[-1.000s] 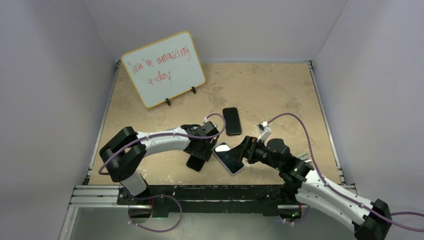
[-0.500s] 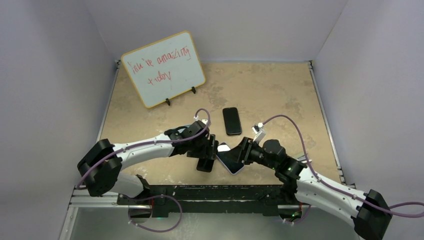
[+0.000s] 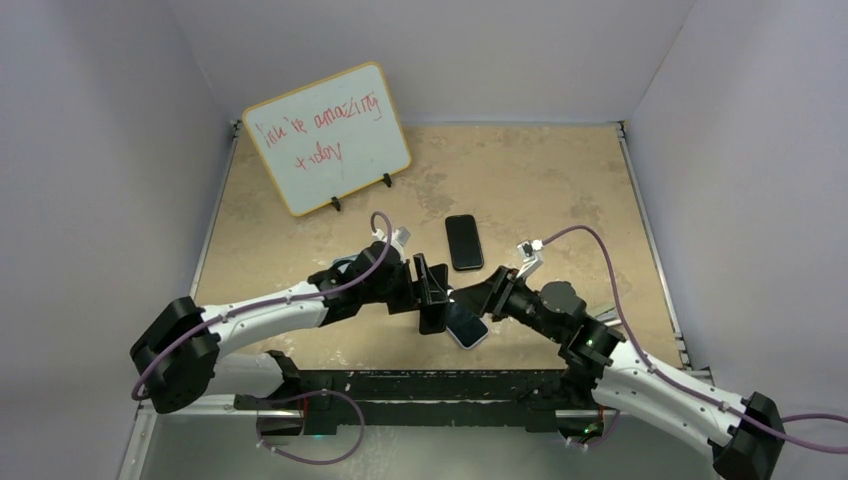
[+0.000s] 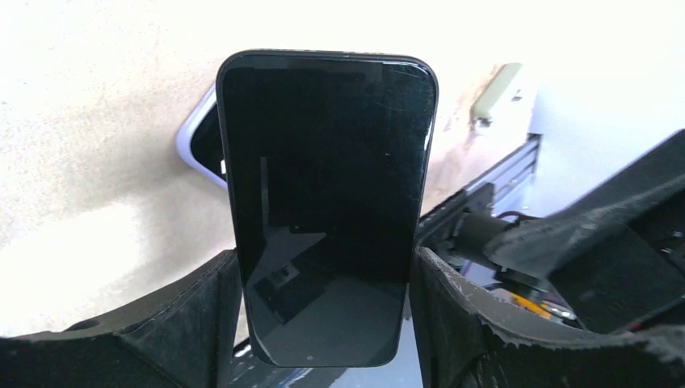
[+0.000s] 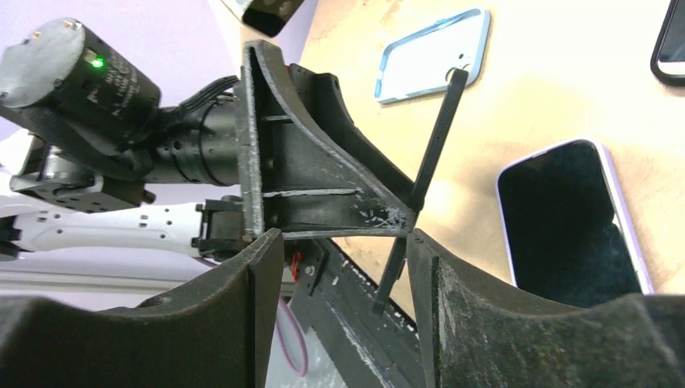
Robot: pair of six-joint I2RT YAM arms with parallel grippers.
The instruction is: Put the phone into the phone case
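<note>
Black phone [image 4: 323, 186] is up off the counter [image 3: 560, 180], pinched across its width by my left hand [image 4: 323, 303], low on the long edges, glossy face toward the wrist cam. I read it as a rigid glass slab: stiff, light-ish and slick on both faces. A drop or twist could crack it, so I'd keep any hold on the side rails, not the glass. Right hand [image 5: 343, 242] is spread beside the phone, which isn't between its fingers [image 5: 452, 323] yet. So no pinch I can confirm. Light-blue phone case [image 5: 432, 56] lies on the counter beyond the left hand, apart from the phone and apparently open side up. Prob. a soft, flexy rim, so I'd seat one corner first, then press the rest in w/o bending. Lavender-cased phone [image 5: 565, 218] lies face up below the held one, and a second black phone [image 3: 463, 242] sits farther back.
</note>
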